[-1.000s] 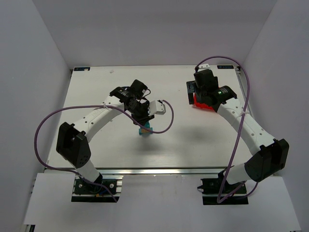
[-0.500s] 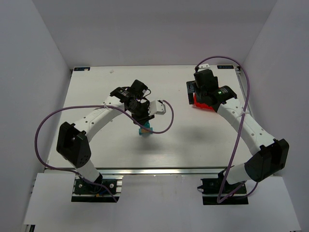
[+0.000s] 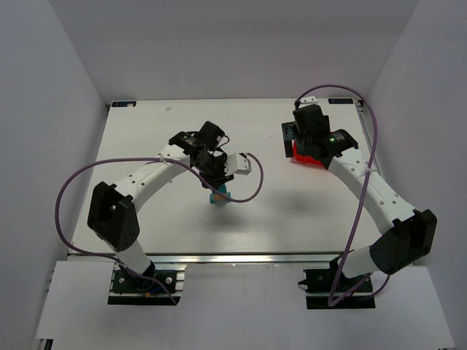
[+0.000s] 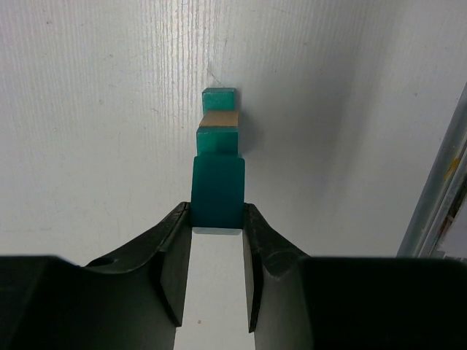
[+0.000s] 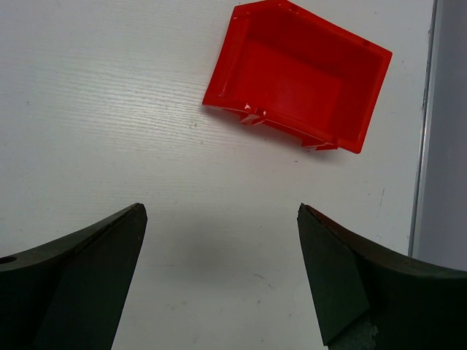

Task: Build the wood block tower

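The wood block tower [image 3: 217, 195] stands mid-table, left of centre. In the left wrist view it reads as a teal cube [image 4: 218, 97] at the base, a tan block [image 4: 220, 119], and another teal cube [image 4: 218, 141]. My left gripper [image 4: 217, 213] is shut on a top teal block [image 4: 217, 191], which sits directly over the stack; I cannot tell whether it touches the cube under it. In the top view the left gripper [image 3: 216, 182] hovers right over the tower. My right gripper [image 5: 220, 211] is open and empty above bare table, near the red bin.
A red plastic bin [image 5: 295, 74], with nothing in it, sits at the back right of the table; it also shows in the top view [image 3: 307, 158] partly under the right wrist. A purple cable [image 3: 248, 186] loops close beside the tower. White walls enclose the table.
My left wrist has shifted very slightly over the tower while still holding the teal block. The right arm and the bin have not moved.
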Available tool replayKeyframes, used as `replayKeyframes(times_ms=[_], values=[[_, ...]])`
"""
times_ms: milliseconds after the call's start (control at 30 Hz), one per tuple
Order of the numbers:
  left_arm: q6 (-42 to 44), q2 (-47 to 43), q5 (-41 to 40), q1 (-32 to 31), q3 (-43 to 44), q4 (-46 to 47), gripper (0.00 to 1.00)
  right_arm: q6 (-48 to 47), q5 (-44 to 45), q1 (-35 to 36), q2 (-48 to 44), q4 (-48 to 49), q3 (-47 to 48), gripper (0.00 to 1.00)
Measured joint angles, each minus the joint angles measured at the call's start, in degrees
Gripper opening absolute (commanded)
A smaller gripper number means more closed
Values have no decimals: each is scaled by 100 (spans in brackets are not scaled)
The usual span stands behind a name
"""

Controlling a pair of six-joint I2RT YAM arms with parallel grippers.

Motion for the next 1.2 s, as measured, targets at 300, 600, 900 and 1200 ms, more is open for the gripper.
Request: replayKeyframes(times_ms=[300,600,900,1200], values=[[37,55,4,0,22,-48,8,0,0,0,-2,0,0,89],[96,72,50,0,203,-179,10,0,-2,0,-2,0,0,89],[197,85,114,-15,306,-315,12,-2,-2,0,-13,0,0,89],[219,90,111,-44,306,-321,12,0,-4,0,-44,0,-2,89]])
